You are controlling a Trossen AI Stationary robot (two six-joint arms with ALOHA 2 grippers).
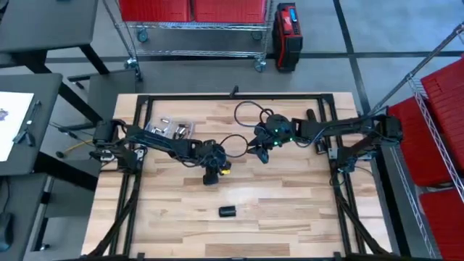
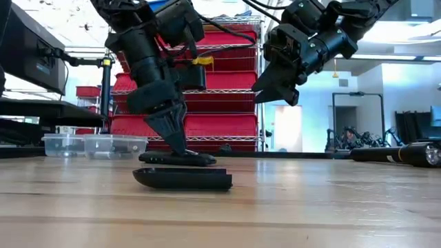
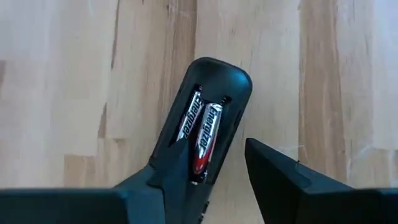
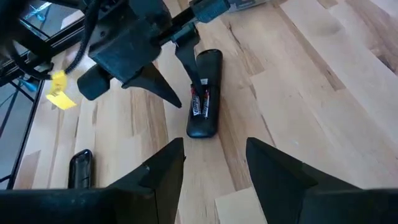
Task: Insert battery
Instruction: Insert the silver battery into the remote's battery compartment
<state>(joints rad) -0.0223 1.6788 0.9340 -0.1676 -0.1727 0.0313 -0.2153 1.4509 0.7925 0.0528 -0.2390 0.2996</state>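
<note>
Battery cover point(image 1: 228, 212), clear of remote point(image 1: 211, 176).

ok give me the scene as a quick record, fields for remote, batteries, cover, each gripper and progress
remote: black remote lying back up on the wooden table, battery bay open
batteries: two cells side by side in the bay
cover: dark battery cover lying apart on the table, nearer the front edge
left gripper: left gripper open, down at the remote, one finger touching a cell
right gripper: right gripper open, raised above the table, holding nothing
clear boxes: clear boxes at the far edge
progress: both cells in, cover not yet on
</note>
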